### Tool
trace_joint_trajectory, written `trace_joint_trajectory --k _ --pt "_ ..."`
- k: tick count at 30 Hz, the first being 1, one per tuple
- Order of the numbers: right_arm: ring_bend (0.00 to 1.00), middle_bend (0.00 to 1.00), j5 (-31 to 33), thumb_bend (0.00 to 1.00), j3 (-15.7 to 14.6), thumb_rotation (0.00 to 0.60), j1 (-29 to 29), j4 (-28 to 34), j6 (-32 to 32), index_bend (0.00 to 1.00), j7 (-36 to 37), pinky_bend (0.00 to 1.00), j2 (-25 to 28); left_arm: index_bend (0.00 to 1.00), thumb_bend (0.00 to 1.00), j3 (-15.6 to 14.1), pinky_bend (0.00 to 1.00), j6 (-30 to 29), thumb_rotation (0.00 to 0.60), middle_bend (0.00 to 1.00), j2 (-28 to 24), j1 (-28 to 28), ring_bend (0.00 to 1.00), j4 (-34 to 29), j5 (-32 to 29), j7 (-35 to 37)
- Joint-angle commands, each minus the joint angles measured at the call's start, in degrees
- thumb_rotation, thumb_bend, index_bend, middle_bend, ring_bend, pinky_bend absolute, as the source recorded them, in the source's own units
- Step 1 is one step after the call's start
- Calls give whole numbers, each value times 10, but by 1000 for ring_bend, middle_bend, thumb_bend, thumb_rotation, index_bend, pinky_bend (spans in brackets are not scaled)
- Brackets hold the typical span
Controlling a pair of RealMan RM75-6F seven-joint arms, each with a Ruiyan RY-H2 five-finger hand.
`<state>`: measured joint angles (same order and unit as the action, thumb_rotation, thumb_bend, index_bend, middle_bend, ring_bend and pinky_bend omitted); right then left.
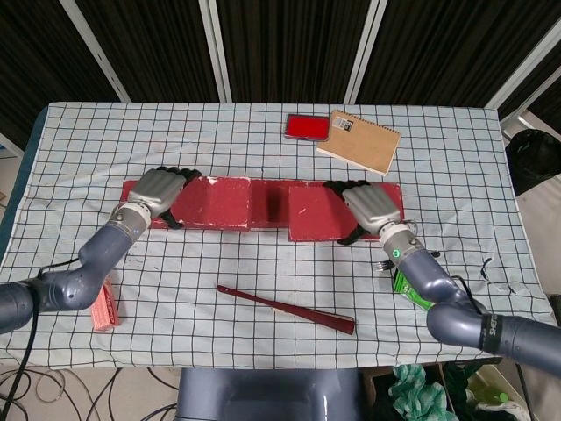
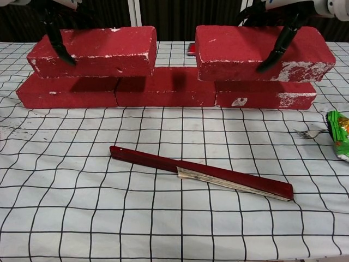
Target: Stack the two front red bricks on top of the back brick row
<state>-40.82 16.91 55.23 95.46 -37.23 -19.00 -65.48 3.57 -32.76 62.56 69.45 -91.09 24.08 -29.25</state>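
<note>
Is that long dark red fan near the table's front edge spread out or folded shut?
Folded shut. The folding fan lies flat as one narrow stick, pale leaves showing only along its edge.

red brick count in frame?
5. Three lie in the back row: left, middle, right. Two sit above them: one in the left hand, one in the right hand. None seem hidden.
</note>
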Motion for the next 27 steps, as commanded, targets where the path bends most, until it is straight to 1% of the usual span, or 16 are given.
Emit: trace_joint_trajectory --k 1,6,11,13,15,19,22,24,27 --pt "363 333 9 307 11 600 32 -49 43 271 27 383 -13 142 255 -10 234 23 600 193 23 22 117 33 -18 -2" --pt "377 338 20 308 10 600 63 -111 68 272 39 385 -50 143 255 -20 234 36 600 193 38 36 117 65 -27 4" --pt "386 341 63 308 7 600 93 -168 85 280 59 386 -94 142 255 -30 234 18 600 193 49 39 117 80 -33 9" --pt "386 339 70 308 -1 600 100 -182 86 281 53 386 -103 142 255 -33 234 15 600 193 50 39 117 81 -36 11" --pt "386 338 89 308 -21 600 116 -200 84 281 38 386 -116 142 255 -38 233 9 600 193 50 41 117 83 -41 11" --pt "386 338 125 308 -46 600 135 -210 73 281 17 386 -128 142 255 -43 233 0 600 193 51 42 117 82 -43 12" --pt "386 338 164 309 -66 600 153 -212 71 281 1 385 -135 142 255 -50 233 -3 600 193 55 42 117 83 -45 13" --pt "386 338 186 310 -74 600 164 -211 72 281 -4 386 -137 142 255 -54 233 -3 600 193 56 42 117 83 -46 13" --pt "386 338 198 309 -78 600 173 -208 63 283 -8 386 -140 142 255 -57 233 -5 600 193 58 42 117 84 -46 15"
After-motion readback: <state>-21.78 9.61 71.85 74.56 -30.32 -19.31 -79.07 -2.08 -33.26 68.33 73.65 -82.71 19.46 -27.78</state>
